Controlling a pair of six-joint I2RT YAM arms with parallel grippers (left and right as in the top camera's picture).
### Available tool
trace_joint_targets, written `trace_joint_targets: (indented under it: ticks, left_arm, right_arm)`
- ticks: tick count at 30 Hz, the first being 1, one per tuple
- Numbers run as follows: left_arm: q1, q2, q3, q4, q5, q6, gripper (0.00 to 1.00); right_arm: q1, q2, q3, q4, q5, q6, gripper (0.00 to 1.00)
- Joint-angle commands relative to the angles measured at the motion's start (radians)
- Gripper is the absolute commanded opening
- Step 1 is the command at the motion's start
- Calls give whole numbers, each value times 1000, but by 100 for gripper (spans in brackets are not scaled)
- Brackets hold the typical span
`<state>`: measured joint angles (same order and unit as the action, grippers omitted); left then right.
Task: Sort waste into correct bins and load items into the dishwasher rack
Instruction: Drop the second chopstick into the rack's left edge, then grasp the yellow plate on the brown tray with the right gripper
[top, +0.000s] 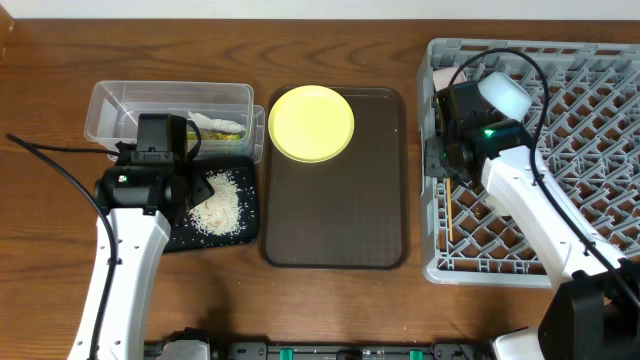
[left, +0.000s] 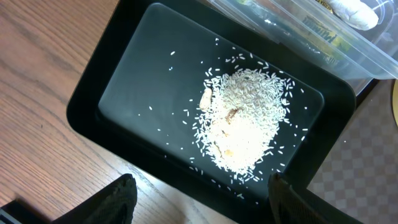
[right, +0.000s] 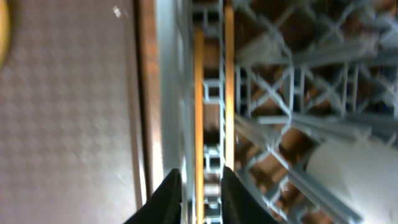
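Chopsticks (right: 199, 93) lie side by side in dishwasher rack (top: 600, 130), tight along left wall. Brown tray (top: 335, 210) just outside that wall. Right gripper (right: 200, 190) directly above, fingers narrowly apart, one stick in line with gap, nothing held. Pale bowl (top: 505, 93) near, in rack. Left gripper (left: 202, 205) spread wide over rice (left: 245, 127) in black tray (left: 124, 81).

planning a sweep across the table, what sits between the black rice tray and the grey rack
The overhead view shows the dark brown serving tray lying in that stretch, with the round yellow plate on its far end.
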<state>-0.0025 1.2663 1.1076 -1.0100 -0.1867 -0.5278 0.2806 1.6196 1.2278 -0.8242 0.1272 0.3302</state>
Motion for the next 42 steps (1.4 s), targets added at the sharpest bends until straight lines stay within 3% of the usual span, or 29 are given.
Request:
trace_joint_targets:
  ticks: [1, 5, 11, 25, 32, 38, 41, 42]
  left_arm:
    - [4, 6, 7, -3, -5, -12, 70]
    - [4, 6, 7, -3, -5, -13, 70]
    - [4, 6, 7, -3, -5, -13, 70]
    - [4, 8, 7, -3, -5, -13, 70]
    - [4, 8, 7, -6, -5, -12, 70]
    - [4, 8, 7, -6, -5, -13, 70]
    - [4, 8, 7, -6, -5, -13, 70]
    - [4, 8, 7, -7, -5, -13, 70]
  right_arm:
    - [-11, -47, 20, 64, -13, -21, 24]
    - [6, -56, 20, 241, -128, -21, 34]
    - [82, 4, 20, 434, -180, -21, 36]
    - [237, 370, 20, 763, -53, 83, 32]
    - [262, 467, 20, 808, -52, 149, 31]
    - [261, 473, 20, 713, 1, 148, 22]
    - [255, 466, 20, 663, 19, 148, 1]
    - [251, 460, 20, 646, 19, 148, 1]
